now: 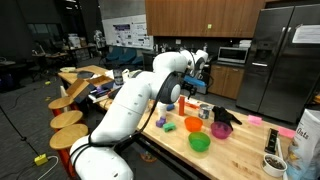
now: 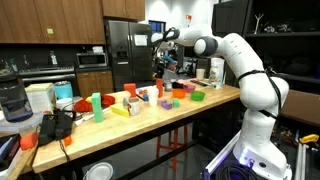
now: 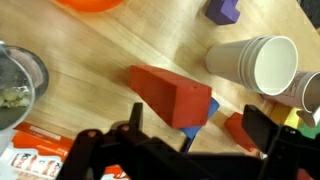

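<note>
- Your gripper (image 3: 196,128) is spread wide with nothing in it. In the wrist view, both dark fingers (image 3: 136,124) stand apart over the table (image 3: 90,70), and neither touches anything.
- The thing nearest to it is the red block (image 3: 165,92). It stands on end on the wood, just below the fingers and a little ahead of them.
- The block's long axis runs on a slant in the wrist view, from upper left down to lower right. That slant comes from the camera's angle; the block is upright.
- Only the block's lower right end, its top, sits between the fingers. The rest reaches down to the table.
- A blue piece (image 3: 211,106) shows beside that top end, but I cannot tell whether it is touching the block.
- A small red block (image 3: 234,127) lies just beside the blue piece, close to the other finger.
- A paper cup (image 3: 256,63) stands upright near the block, apart from it.
- The purple block (image 3: 224,10), orange bowl (image 3: 90,3) and metal bowl (image 3: 15,85) are well apart from the fingers.
- In both exterior views the gripper (image 1: 192,88) (image 2: 160,68) hangs above the cluttered table, pointing down and clear of the things on it.
</note>
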Robot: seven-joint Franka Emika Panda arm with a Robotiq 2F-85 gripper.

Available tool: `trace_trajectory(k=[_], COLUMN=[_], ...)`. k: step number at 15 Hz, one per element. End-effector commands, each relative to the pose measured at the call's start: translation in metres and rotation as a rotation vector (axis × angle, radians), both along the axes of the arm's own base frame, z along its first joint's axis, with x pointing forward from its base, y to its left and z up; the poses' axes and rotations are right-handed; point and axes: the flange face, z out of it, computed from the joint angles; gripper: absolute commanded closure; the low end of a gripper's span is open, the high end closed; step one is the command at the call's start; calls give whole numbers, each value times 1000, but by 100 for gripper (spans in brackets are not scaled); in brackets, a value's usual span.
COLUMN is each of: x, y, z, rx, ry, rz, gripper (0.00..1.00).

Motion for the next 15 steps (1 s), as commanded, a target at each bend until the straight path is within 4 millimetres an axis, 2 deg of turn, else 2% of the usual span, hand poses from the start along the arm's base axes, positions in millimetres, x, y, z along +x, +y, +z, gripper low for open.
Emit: trace_trajectory(k=[1, 2, 3, 6, 9, 12, 15], x=[9, 11, 11, 12, 9, 7, 5], y=[-2, -1, -1, -1, -1, -3, -6], z=[-22, -28, -32, -38, -38, -37, -36], rx=[67, 72, 77, 83, 82, 78, 76], ry=[12, 17, 21, 34, 50, 64, 77], rz=[34, 38, 37, 21, 21, 11, 4], gripper=[0, 0, 18, 39, 65, 85, 85])
